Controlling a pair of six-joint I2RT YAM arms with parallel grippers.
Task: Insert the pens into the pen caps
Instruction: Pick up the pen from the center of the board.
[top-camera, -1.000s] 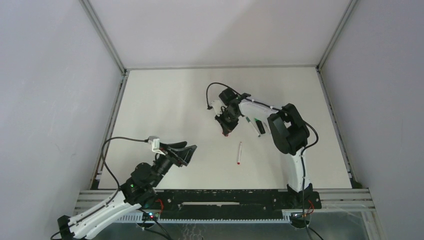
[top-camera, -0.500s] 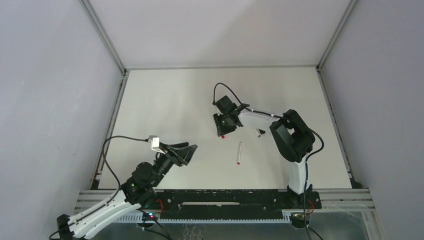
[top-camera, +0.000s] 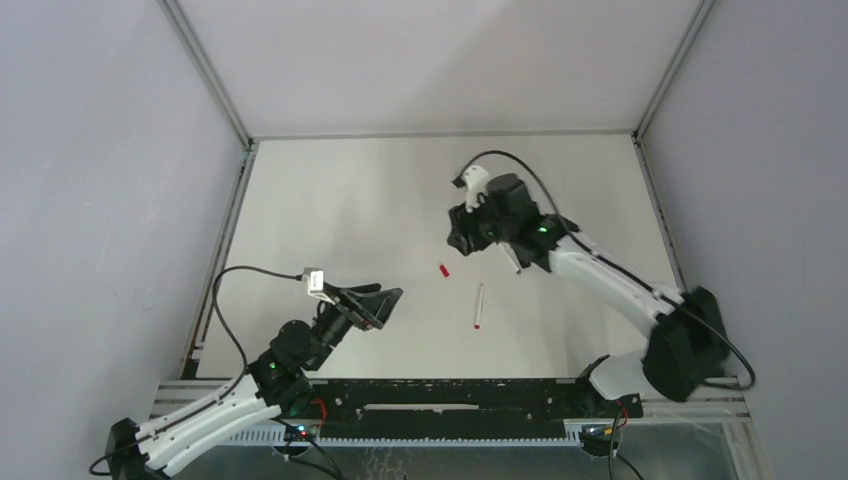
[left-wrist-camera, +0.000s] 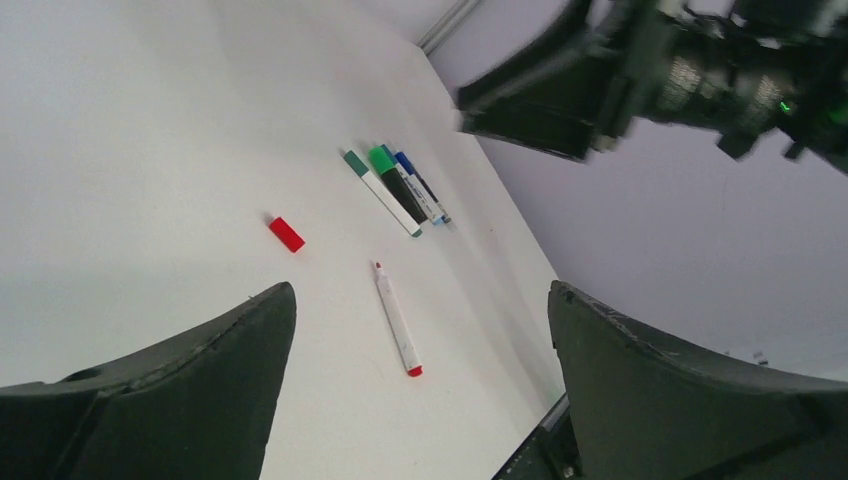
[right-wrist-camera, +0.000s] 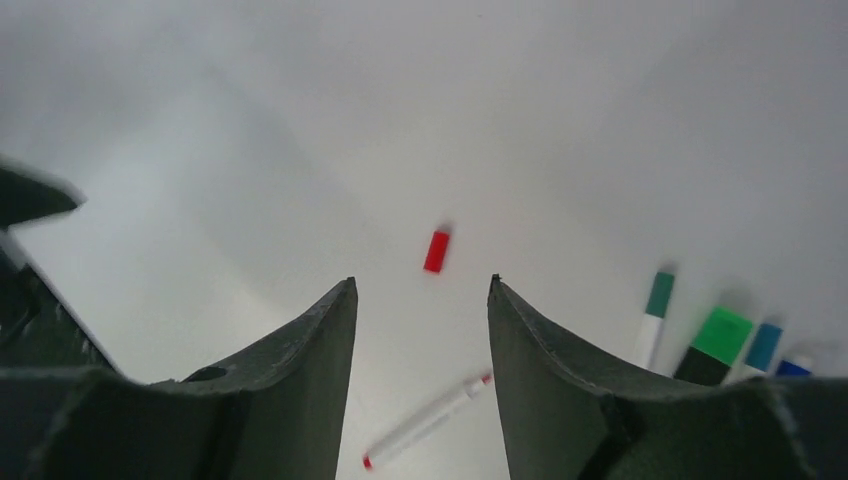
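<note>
Top external view, my findings: the left gripper (top-camera: 386, 299) hangs over the near left part of the surface (top-camera: 330, 200), and the right gripper (top-camera: 466, 240) is up over the middle, toward the far side. A red cap (top-camera: 443, 269) lies on its own between the two, nearer the right gripper. A red-ended pen (top-camera: 478, 306) lies just nearer and to the right of it, apart from the cap and touching nothing.

Left wrist view: the left jaws are spread wide and released, with nothing between them. Framed in the gap are the red cap and, nearer the camera, the red-ended pen, which has a white barrel, a red nib at its far end and a red butt at its near end. Beyond them a cluster of pens (left-wrist-camera: 400, 192) lies side by side, packed close. I make out a slim white one with a green end (left-wrist-camera: 383, 194), a thicker black one with a green end (left-wrist-camera: 404, 191), and at least one with a blue end (left-wrist-camera: 422, 190). I cannot count the blue ones with confidence.

Right wrist view: the right jaws are parted and grasp nothing, and both fingers are clear of the surface. The red cap sits below and just beyond the gap. The red-ended pen lies nearer the camera, partly behind one finger. The cluster sits off to the right edge of this view.
</note>
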